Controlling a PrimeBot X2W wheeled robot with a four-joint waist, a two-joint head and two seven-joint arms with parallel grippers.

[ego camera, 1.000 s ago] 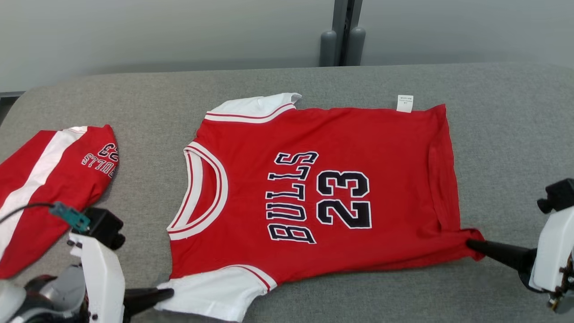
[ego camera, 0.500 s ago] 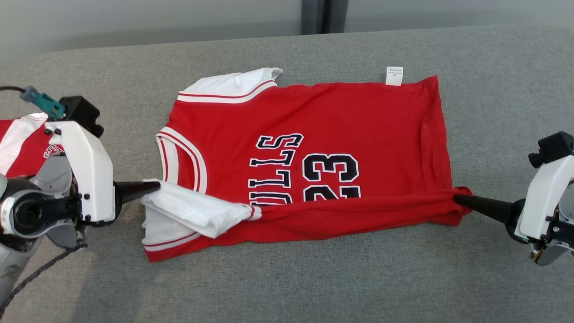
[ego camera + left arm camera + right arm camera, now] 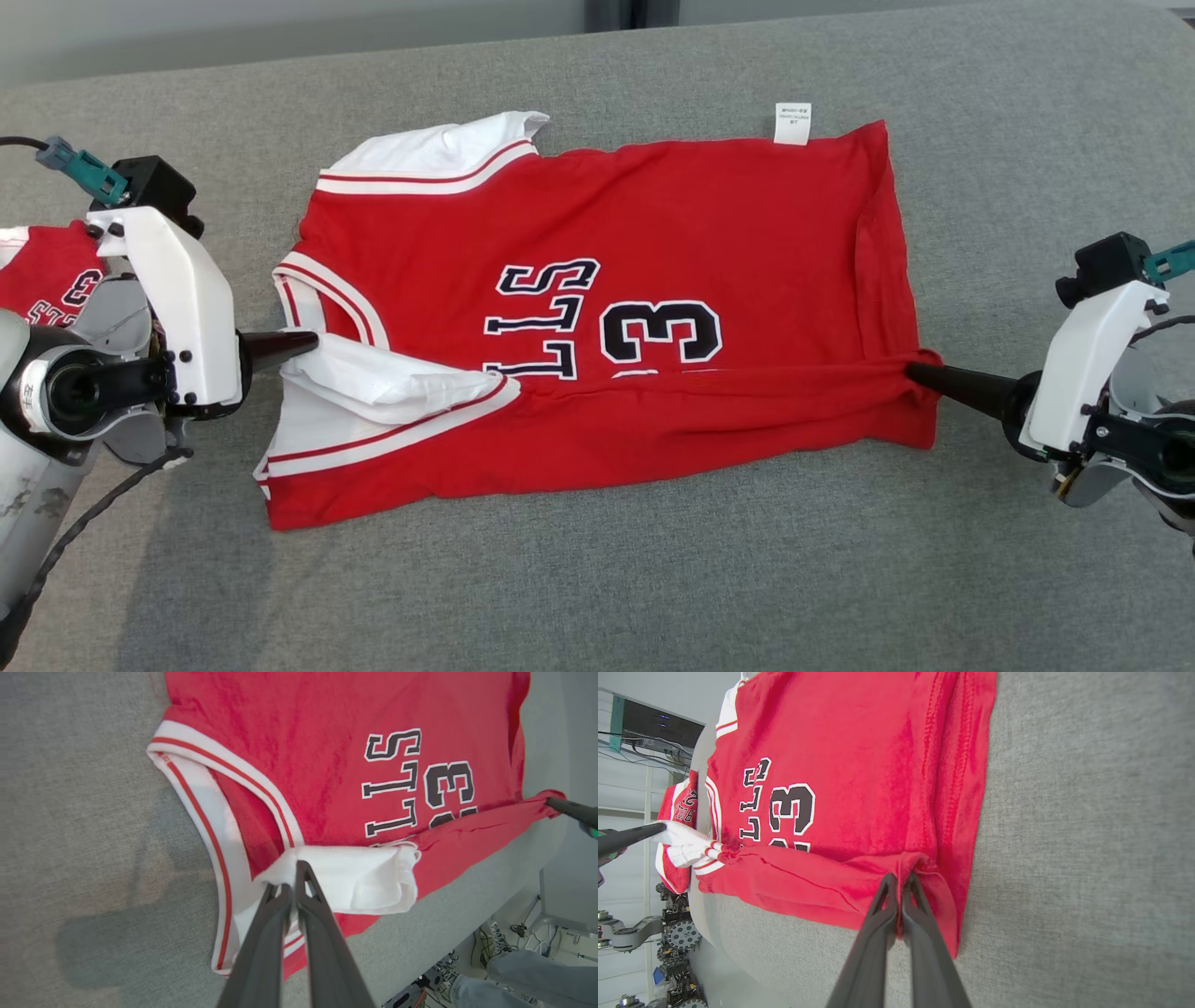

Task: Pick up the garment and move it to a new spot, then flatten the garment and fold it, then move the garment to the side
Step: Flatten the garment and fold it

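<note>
**Red shirt pinched at both ends, near edge folded over**

The red shirt (image 3: 653,224) lies on the grey padded table (image 3: 597,579), stretched out between the two sets of fingers. Its near long edge is doubled over onto the chest print. Of the black, white-edged lettering only "LLS" and a "3" can be read, and the rest runs under the fold. A small white care label (image 3: 792,123) sticks out from the far edge, its print too small to read.

The left gripper (image 3: 313,343) is closed on the white sleeve (image 3: 383,378). The sleeve bunches just past the fingertips, beside the white-and-red striped neckline (image 3: 327,294). In the left wrist view the two dark fingers (image 3: 280,914) meet with white cloth pinched between them.

The right gripper (image 3: 910,373) is closed on the red hem corner, and the cloth puckers around its tips (image 3: 899,882).

Behind the left fingers, a second red garment (image 3: 42,280) lies on the table, showing a white-edged "3" and lettering too small to read. Beyond the table's edge in the left wrist view, a person's leg (image 3: 528,970) in grey trousers appears.
</note>
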